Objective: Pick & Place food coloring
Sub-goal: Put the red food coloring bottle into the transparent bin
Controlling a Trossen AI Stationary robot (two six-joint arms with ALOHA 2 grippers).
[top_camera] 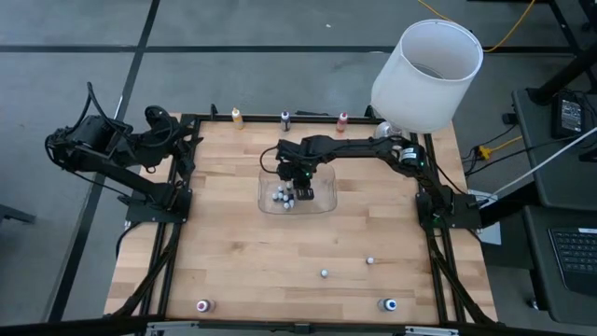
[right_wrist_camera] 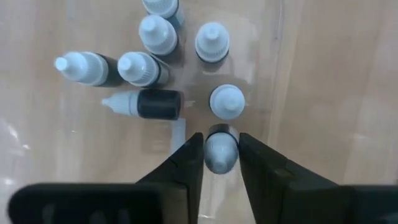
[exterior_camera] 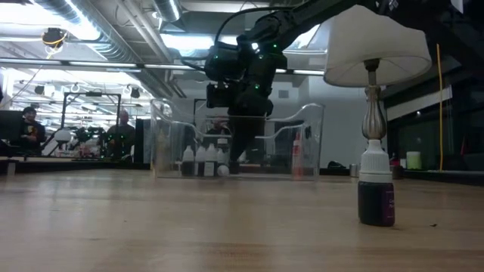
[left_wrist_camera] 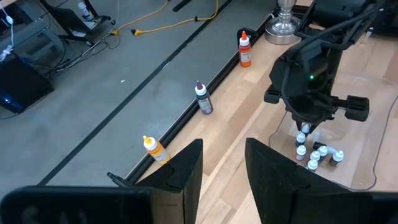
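Directly between the right gripper's (right_wrist_camera: 221, 155) fingers stands one small capped bottle (right_wrist_camera: 221, 147), the fingers just beside it, parted, not clamped. Just beyond lie seven more bottles, one tipped over (right_wrist_camera: 144, 103), inside the clear container (top_camera: 322, 203). Farther off, the left gripper (left_wrist_camera: 222, 163) waits with fingers apart, empty, at the table edge (top_camera: 187, 261).

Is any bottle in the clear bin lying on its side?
Yes: in the right wrist view one dark bottle lies flat among upright ones.
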